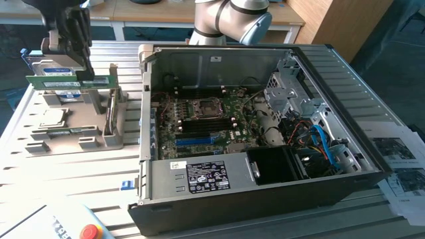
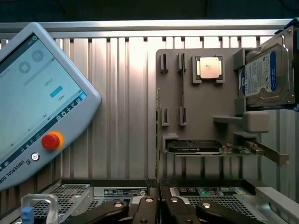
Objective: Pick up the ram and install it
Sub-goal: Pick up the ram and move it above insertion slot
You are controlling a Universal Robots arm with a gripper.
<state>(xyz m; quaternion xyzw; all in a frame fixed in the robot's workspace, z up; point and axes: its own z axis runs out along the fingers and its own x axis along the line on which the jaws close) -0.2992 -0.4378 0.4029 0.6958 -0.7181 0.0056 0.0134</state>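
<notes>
The dark, angular pincer (image 1: 85, 74) is clamped shut on the ram (image 1: 56, 82), a single thin, long green board carrying a pale label, held level in the air at the exterior view's left. The ram hangs above the far end of a grey moulded plastic holder (image 1: 79, 142) and just in front of one silver hard drive (image 1: 53, 68) with a blue-white label, well apart from the case. On the holder lie one square metal-capped processor chip (image 1: 53, 117) and one further thin board (image 1: 111, 107) standing on edge in a slot. The holder rests on a desk (image 1: 79, 172) of ribbed, pale aluminium slats. Beside it, one black sheet-metal computer case (image 1: 265, 209) lies on its side with its panel off, showing a green motherboard (image 1: 229, 112), blue slot strips (image 1: 196, 141) side by side, a boxy grey power supply (image 1: 199, 174) with a dark label, and curling blue cables (image 1: 324, 142). At the near corner sits one teach pendant (image 1: 40, 224), rounded and light grey, with a red round button (image 1: 89, 231). Printed papers (image 1: 401, 169) lie at the exterior view's right
</notes>
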